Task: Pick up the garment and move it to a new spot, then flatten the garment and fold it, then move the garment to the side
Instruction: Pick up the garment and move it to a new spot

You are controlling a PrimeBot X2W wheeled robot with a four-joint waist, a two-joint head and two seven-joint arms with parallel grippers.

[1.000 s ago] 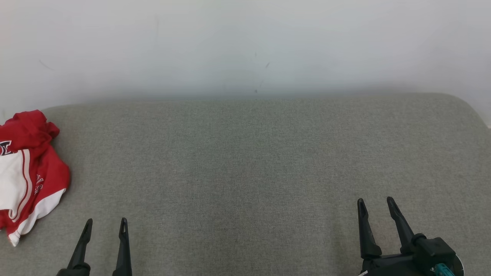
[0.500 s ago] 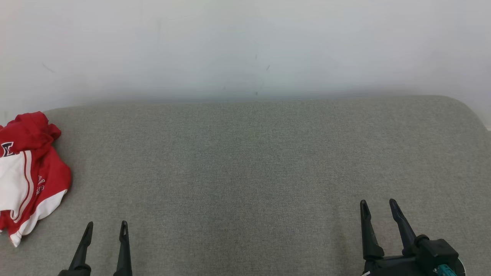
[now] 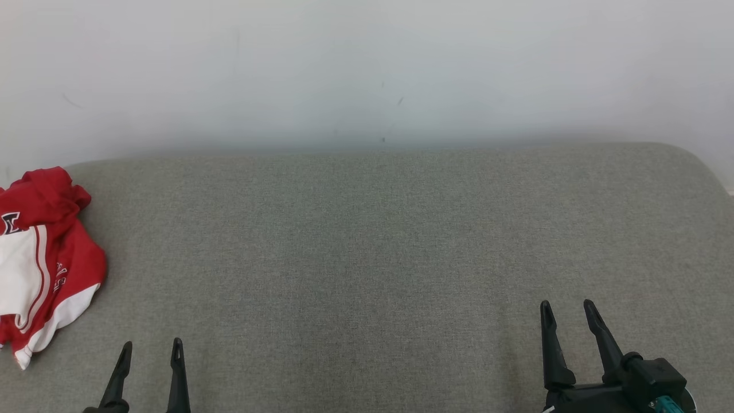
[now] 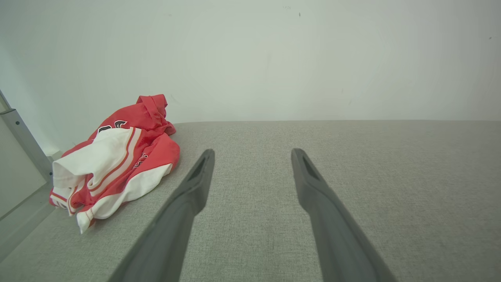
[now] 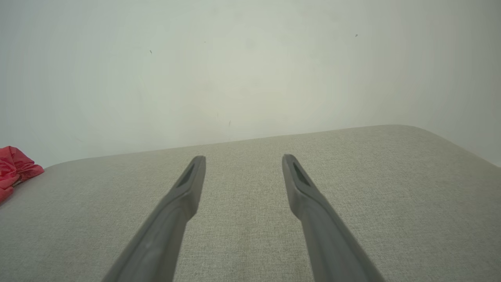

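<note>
garment bunched at 9 o'clock, both grippers open and empty

one garment (image 3: 43,258): a red jersey-type top with white panels, thin red striping along the white edges, and dark lettering that's partly visible but unreadable. it's crumpled in a heap, not flat, not folded. a red knot of cloth sticks up at its 12 o'clock end and a white hem trails at its 6 o'clock end. head view puts it at 9 o'clock on the grey fabric pad (image 3: 367,241), cut off by the frame edge. in the left wrist view it sits at 10 o'clock from the fingers, near the pad's edge, close to a grey metal rail (image 4: 17,133).

two grippers, two dark fingers each. the left gripper (image 3: 151,344) is at 7 o'clock in head view, fingers spread, gripping nothing, apart from the garment. the right gripper (image 3: 566,304) is at 5 o'clock, fingers spread too, nothing held, well apart from the garment. both pairs are over bare pad; can't tell if the tips touch it.

one pad. one pale wall (image 3: 367,69) behind it at 12 o'clock, with a few small dark marks.
</note>
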